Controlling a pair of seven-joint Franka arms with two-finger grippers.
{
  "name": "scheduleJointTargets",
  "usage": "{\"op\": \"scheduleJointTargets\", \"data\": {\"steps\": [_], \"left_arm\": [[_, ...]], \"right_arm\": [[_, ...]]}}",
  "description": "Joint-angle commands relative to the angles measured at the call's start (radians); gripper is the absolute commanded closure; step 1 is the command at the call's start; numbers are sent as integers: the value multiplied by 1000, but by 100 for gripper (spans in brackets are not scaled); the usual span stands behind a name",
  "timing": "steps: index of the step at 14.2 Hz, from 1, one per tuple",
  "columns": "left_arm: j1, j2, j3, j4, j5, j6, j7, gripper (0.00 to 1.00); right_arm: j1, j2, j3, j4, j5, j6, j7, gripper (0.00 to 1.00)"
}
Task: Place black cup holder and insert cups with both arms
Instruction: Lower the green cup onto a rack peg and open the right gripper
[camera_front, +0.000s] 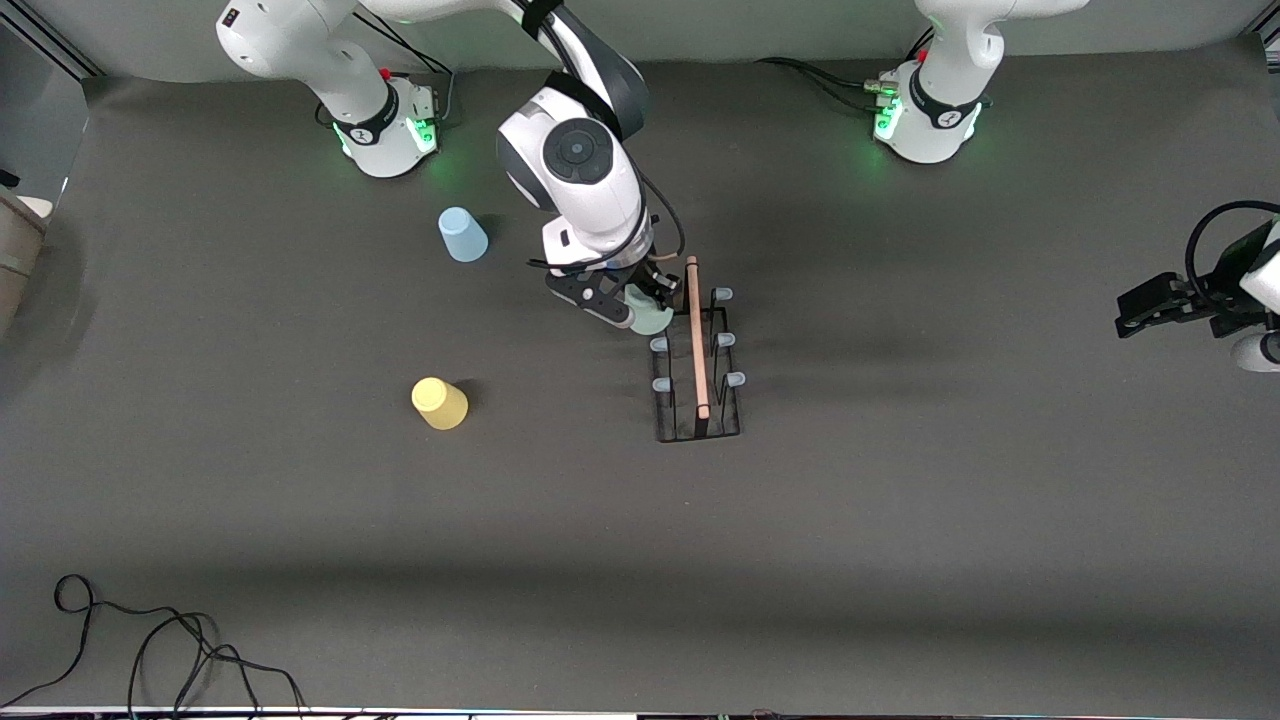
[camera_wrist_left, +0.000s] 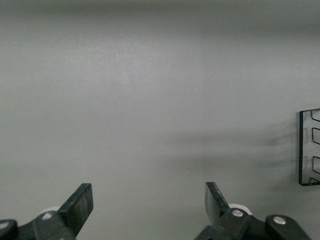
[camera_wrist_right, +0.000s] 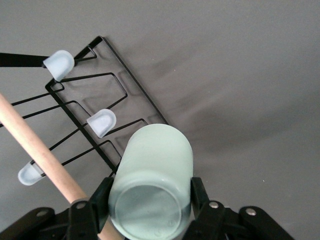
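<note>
The black cup holder stands mid-table, its wooden rod handle on top. My right gripper is shut on the pale grey-green cup, held at the rack's end nearest the robot bases, on the right arm's side. In the right wrist view the fingers clamp the cup by its base, above the rack's wire edge and beside the pale-tipped pegs. The peg under the cup is hidden. The light blue cup and the yellow cup sit on the table toward the right arm's end. My left gripper waits open and empty.
The left wrist view shows bare grey table between the open fingers and a corner of the rack at the frame's edge. Loose black cables lie near the front camera at the right arm's end.
</note>
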Motion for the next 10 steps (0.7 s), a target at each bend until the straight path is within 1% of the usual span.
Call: {"op": "scheduleJointTargets", "data": {"steps": [1, 4, 5, 6, 7, 8, 9, 10], "left_arm": [[7, 6, -1, 32, 5, -27, 2, 0], [0, 4, -4, 29, 10, -27, -2, 0], [-3, 6, -4, 29, 9, -27, -5, 0], [-4, 7, -4, 28, 9, -25, -9, 0], [-3, 7, -4, 28, 9, -22, -8, 0], [2, 6, -4, 28, 7, -21, -3, 0], [8, 7, -3, 26, 5, -16, -2, 0], [8, 6, -3, 25, 5, -13, -3, 0]], "right_arm": [[11, 44, -7, 29, 4, 20, 25, 100], [30, 73, -10, 29, 4, 43, 25, 99], [30, 74, -10, 29, 4, 44, 25, 87], [30, 74, -10, 29, 4, 44, 25, 72], [28, 73, -12, 29, 4, 44, 25, 45], [28, 73, -12, 29, 4, 43, 24, 28], [28, 73, -14, 29, 4, 43, 25, 1], [28, 67, -14, 29, 4, 43, 24, 0]]}}
